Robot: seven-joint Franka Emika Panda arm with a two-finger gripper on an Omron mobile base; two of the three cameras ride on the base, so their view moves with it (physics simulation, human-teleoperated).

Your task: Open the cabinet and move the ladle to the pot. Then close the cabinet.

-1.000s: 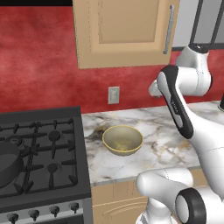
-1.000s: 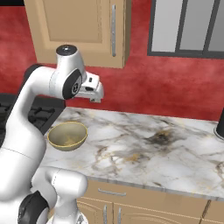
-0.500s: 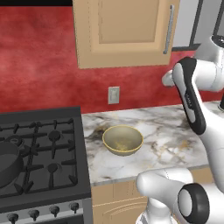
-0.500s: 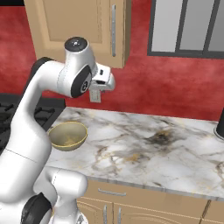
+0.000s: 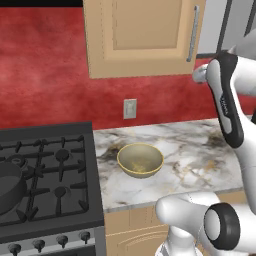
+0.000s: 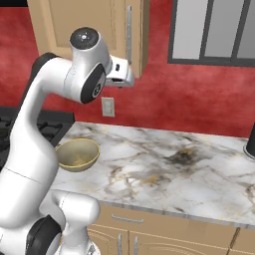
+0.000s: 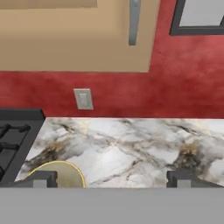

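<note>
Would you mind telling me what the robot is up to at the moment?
The white arm has raised its open gripper towards the light tan wooden wall cabinet, close to the lower end of its long silver bar handle. The door is shut and nothing is gripped. The dark grey pot sits on the black stove, and a yellowish bowl rests on the marble counter. The ladle isn't out yet.

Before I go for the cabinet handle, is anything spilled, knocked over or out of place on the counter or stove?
Nothing stands out. The cabinet door is shut with its bar handle straight, the yellowish bowl sits upright on the marble counter, and the pot rests on the stove. The gripper is open, below the handle.
</note>
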